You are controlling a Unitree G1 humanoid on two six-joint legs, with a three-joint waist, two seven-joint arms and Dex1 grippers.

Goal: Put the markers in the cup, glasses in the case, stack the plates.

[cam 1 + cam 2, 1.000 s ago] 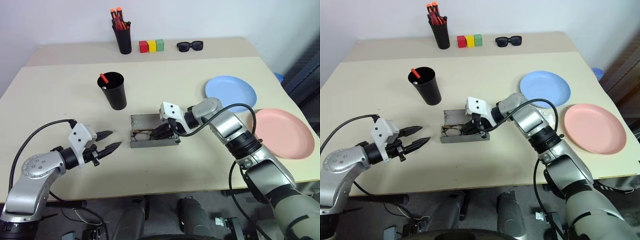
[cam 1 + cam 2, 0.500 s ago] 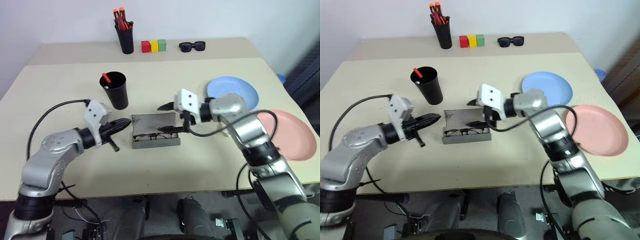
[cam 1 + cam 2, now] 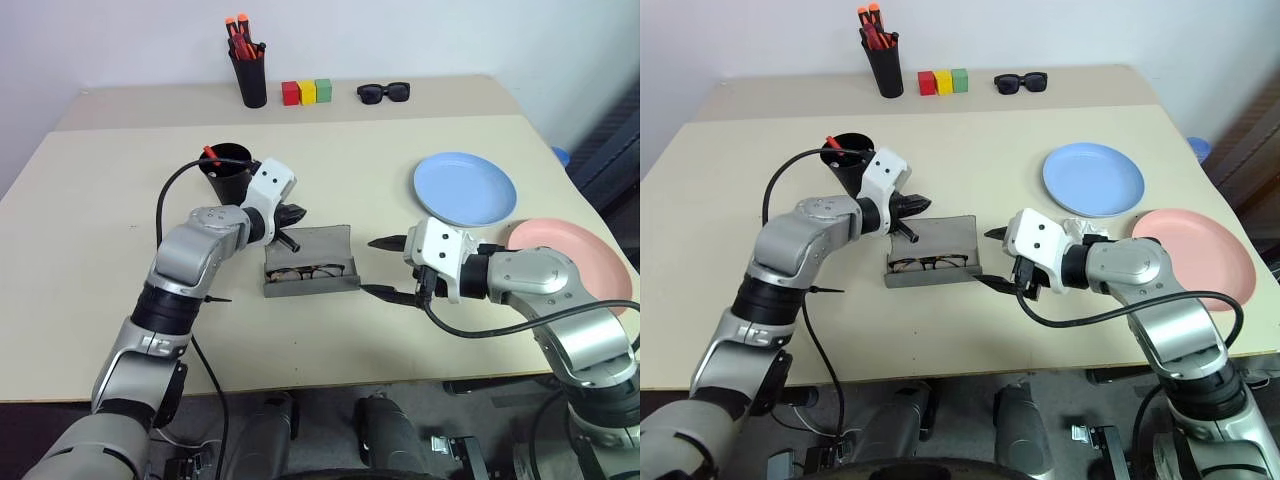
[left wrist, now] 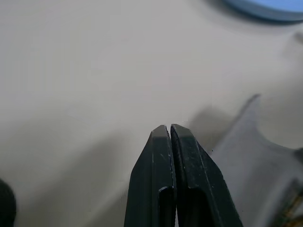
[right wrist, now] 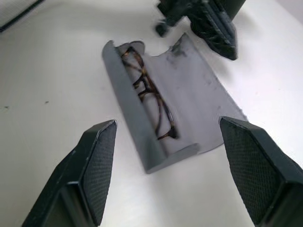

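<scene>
Having let go of the glasses [image 5: 150, 94], the right gripper [image 3: 388, 267] has drawn back, its fingers wide apart and empty. The glasses lie inside the open case [image 3: 310, 262], just beside it. The left gripper [image 3: 293, 214], clenched shut, has come to the case's lid, probably to close it.

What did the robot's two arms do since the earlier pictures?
The right gripper let go of the glasses, left them in the open case and pulled back toward the pink plate, jaws open. The left gripper shut its jaws and swung in to the case's lid. The cup and blue plate stayed put.
</scene>
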